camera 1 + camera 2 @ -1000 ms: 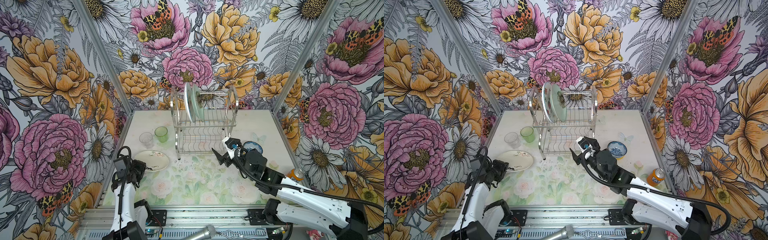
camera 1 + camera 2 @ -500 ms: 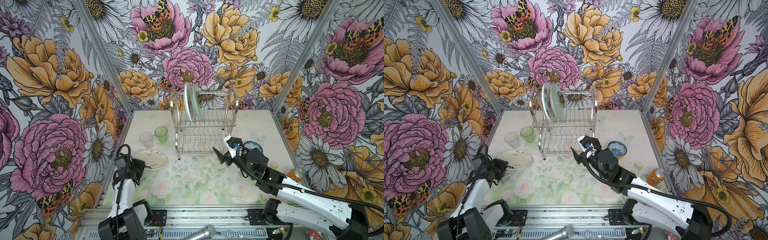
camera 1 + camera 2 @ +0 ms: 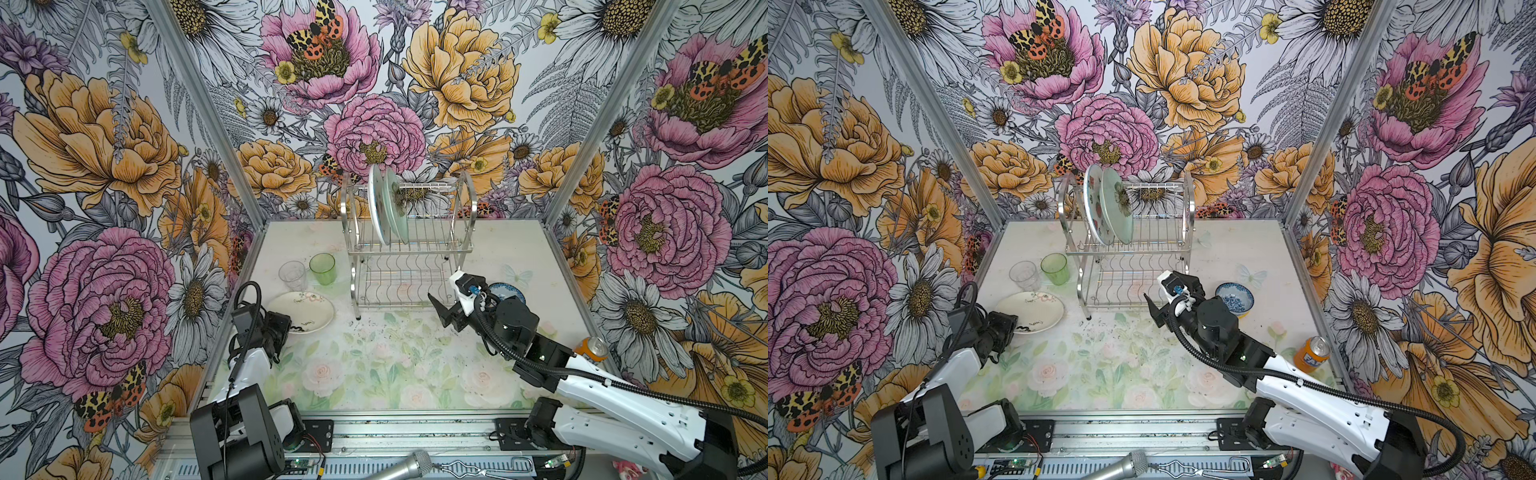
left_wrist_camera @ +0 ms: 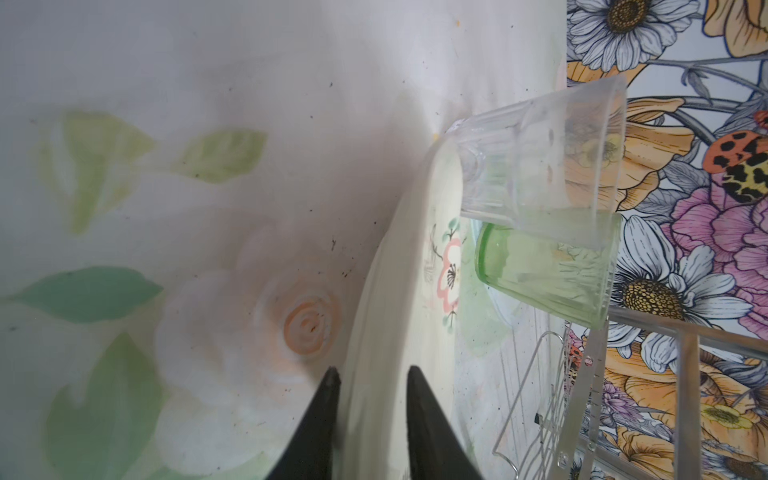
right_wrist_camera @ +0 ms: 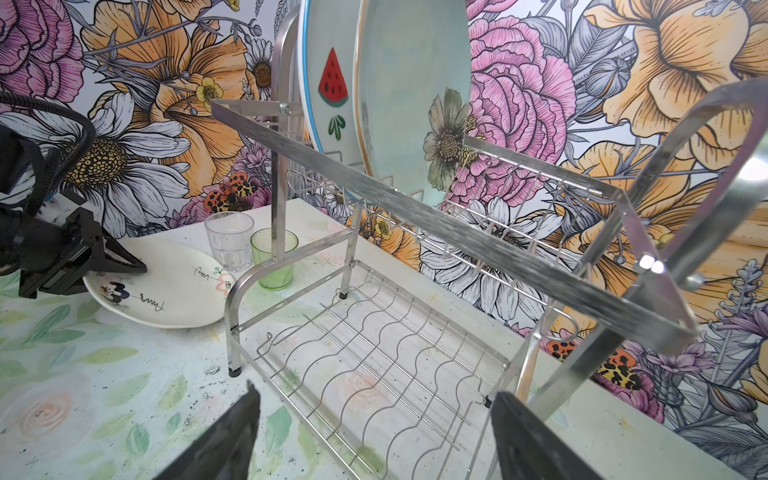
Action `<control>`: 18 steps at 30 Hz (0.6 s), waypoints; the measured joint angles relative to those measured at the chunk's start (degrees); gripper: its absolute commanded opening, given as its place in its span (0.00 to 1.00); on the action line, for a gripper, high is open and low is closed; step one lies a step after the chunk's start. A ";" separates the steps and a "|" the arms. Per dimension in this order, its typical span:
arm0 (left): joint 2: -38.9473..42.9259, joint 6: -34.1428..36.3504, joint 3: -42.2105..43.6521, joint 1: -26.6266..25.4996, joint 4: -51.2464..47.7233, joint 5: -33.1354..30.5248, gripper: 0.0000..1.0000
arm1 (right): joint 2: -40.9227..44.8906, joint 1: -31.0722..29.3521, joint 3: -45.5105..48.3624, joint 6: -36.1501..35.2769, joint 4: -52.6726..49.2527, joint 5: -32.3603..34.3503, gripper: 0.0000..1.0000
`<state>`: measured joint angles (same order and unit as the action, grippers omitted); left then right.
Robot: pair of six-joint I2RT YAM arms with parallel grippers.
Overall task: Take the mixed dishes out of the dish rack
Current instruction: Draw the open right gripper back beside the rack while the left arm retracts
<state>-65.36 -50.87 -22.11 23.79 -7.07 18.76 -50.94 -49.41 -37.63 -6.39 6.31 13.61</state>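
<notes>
The dish rack (image 3: 409, 249) (image 3: 1129, 257) (image 5: 457, 232) stands at the back. Its top tier holds a watermelon-print plate (image 3: 376, 203) (image 5: 328, 83) and a pale green plate (image 3: 397, 208) (image 5: 411, 95) on edge; its lower tier is bare. A cream plate (image 3: 307, 309) (image 4: 399, 291) is tilted at the left, its near rim off the table. My left gripper (image 3: 289, 328) (image 4: 371, 374) is open, its fingers straddling the plate's near rim. A clear glass (image 3: 293, 275) (image 4: 540, 158) and a green tumbler (image 3: 323, 268) (image 4: 544, 270) stand behind that plate. My right gripper (image 3: 446, 291) (image 5: 374, 399) is wide open and empty before the lower tier. A blue-and-white bowl (image 3: 1235, 297) sits just right of it.
An orange soda can (image 3: 1312, 353) stands at the table's right edge near the front. Flowered walls close in the table (image 3: 374, 365) at the back and on both sides. The right arm crosses the front right of the table.
My left gripper's jaws have parted around the cream plate's rim, and the left arm has drawn back a little. The right gripper has hardly moved.
</notes>
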 measured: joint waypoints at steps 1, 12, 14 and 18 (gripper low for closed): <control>-0.63 0.00 0.02 -0.02 -0.17 -0.15 0.44 | 0.02 0.00 0.00 0.02 -0.04 0.00 0.89; -1.92 0.24 0.02 -0.04 -0.44 -0.13 0.63 | -0.13 0.00 -0.02 0.00 -0.50 0.02 0.89; -1.90 0.50 0.02 -0.04 -0.66 -0.15 0.68 | -0.24 0.09 -0.02 0.00 -0.59 0.02 0.89; -0.83 1.77 -0.13 -0.74 -3.06 -1.64 0.93 | -0.98 0.15 -0.04 0.00 -0.79 0.00 0.89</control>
<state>-66.19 -49.10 -22.24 23.05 -10.13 17.12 -51.92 -49.25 -37.67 -6.39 5.52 13.61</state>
